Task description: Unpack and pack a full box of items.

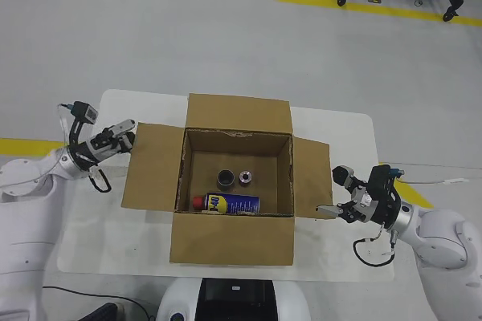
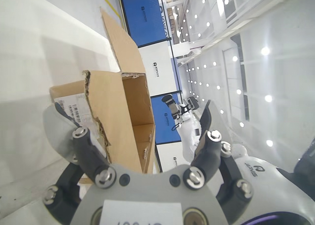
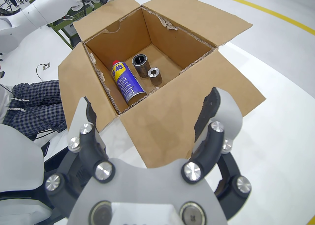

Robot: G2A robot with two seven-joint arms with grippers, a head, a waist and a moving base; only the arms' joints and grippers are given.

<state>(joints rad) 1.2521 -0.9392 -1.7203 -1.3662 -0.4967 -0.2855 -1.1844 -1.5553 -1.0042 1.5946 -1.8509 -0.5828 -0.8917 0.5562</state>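
Top: open box [image 1: 233, 237] on table [image 1: 345, 128]; inside, spray can [image 1: 226, 204] lying beside dark cylinder [image 1: 225, 176] and smaller metal ring [image 1: 245, 177]. Left gripper [image 1: 128, 134] just beside one side, right gripper [image 1: 333, 191] beside the opposite. Left wrist: fingers [image 2: 208, 117] spread wide, holding nothing. Right wrist: likewise released, facing the box opening.

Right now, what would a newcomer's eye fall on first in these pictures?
The open cardboard box sits mid-table, flaps spread. On its floor a blue-and-yellow spray can lies on its side against the wall nearest the robot, a dark metal cylinder and a smaller silver cylinder upright beside it. The left gripper and right gripper flank the box, both open and empty.
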